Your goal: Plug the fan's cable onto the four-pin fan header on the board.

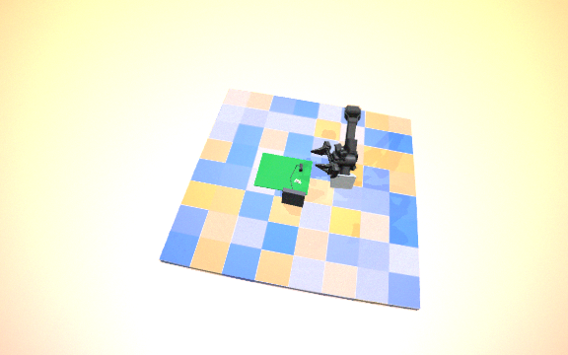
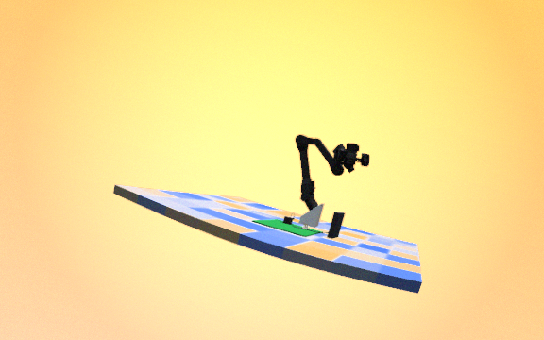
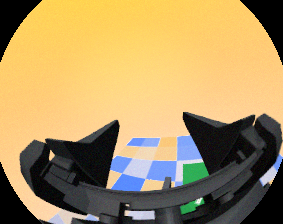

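My gripper stands wide open, holding nothing, raised well above the checkered mat. The plug lies just left of it in the top view, on the green board; the header is below-left, near the fan. Background: plain yellow.

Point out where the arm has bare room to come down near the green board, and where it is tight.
Free: the left half of the flat green board, and the checkered tiles in front of the upright black fan block. Crowded: the board's right edge, where the small black plug, thin cable and white header cluster beside the grey arm base.
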